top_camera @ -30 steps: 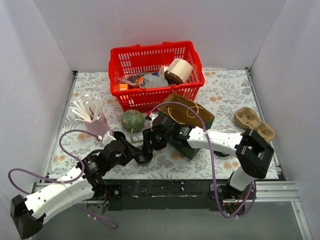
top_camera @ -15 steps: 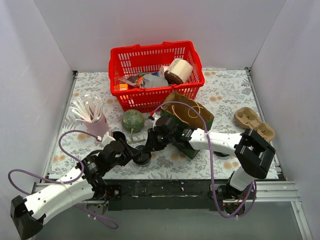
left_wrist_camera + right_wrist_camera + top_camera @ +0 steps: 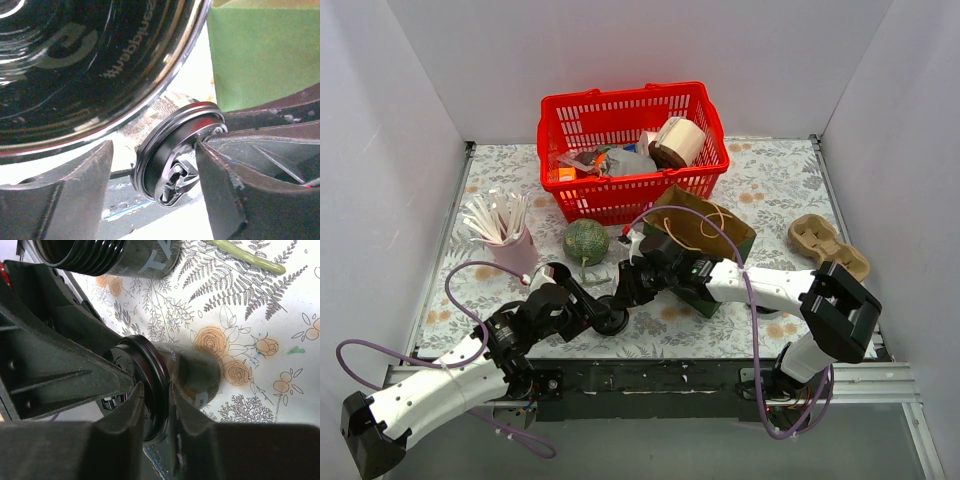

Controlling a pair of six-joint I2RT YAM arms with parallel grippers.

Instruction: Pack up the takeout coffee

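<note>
The takeout coffee [image 3: 196, 371] is a small black cup with a black lid [image 3: 152, 390], standing upright on the flowered cloth. My right gripper [image 3: 156, 396] is shut on the lid's rim, one finger on each face of it. In the left wrist view the lidded end [image 3: 175, 152] sits between the fingers of my left gripper [image 3: 154, 150], which is open: the left finger [image 3: 75, 195] stands apart from the lid, the right finger is at its edge. From above, both grippers, left [image 3: 588, 305] and right [image 3: 623, 293], meet over the cup [image 3: 611, 318] near the table's front.
A second black ribbed cup [image 3: 107, 255] lies close behind and fills the top of the left wrist view. An open green paper bag [image 3: 715, 232] is just right of the grippers. Behind are a melon [image 3: 585, 240], a red basket [image 3: 620, 195], a pink cup of white sticks [image 3: 505, 240] and a cardboard cup tray [image 3: 828, 245].
My right gripper has closed onto the cup's lid and come slightly nearer. My left gripper's jaws have spread apart around the lid end.
</note>
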